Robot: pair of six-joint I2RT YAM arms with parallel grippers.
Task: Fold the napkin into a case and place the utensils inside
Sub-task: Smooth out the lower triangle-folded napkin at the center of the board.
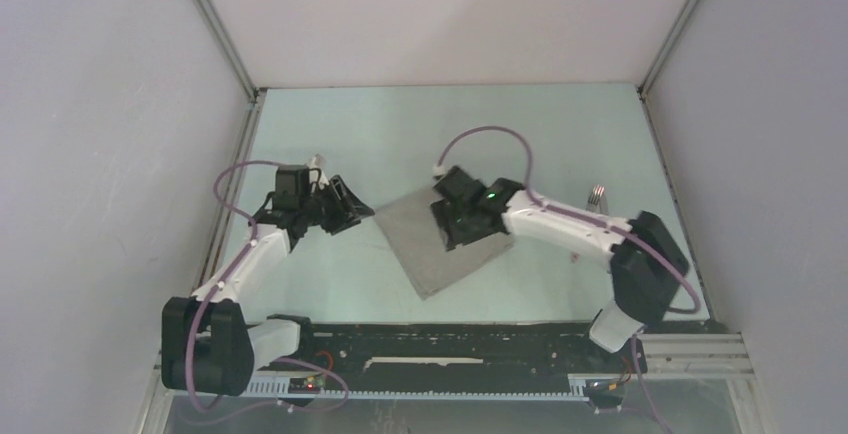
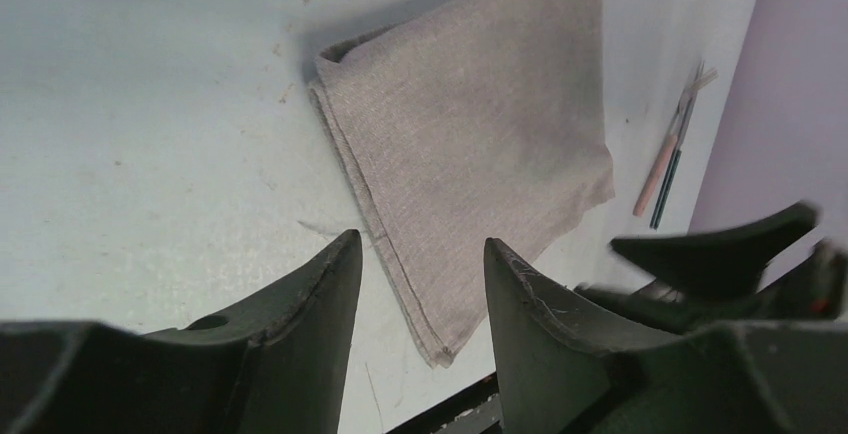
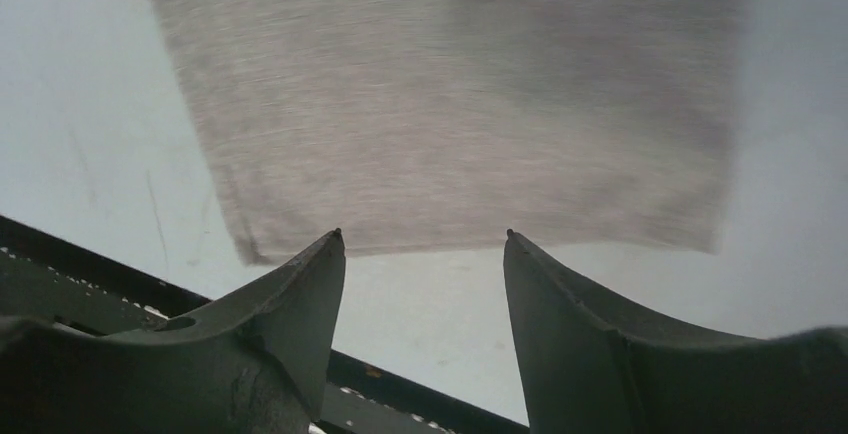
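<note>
The left arm and right arm pair white link shells with bulky black joint housings, each trailing a looping purple cable and ending in dark, tapering, scuffed fingers (a green light glows on the right wrist).

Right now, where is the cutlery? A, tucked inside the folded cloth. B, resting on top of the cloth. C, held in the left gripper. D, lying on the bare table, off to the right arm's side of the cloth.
D: the cutlery lies on the table near the side wall, clear of the cloth.
</note>
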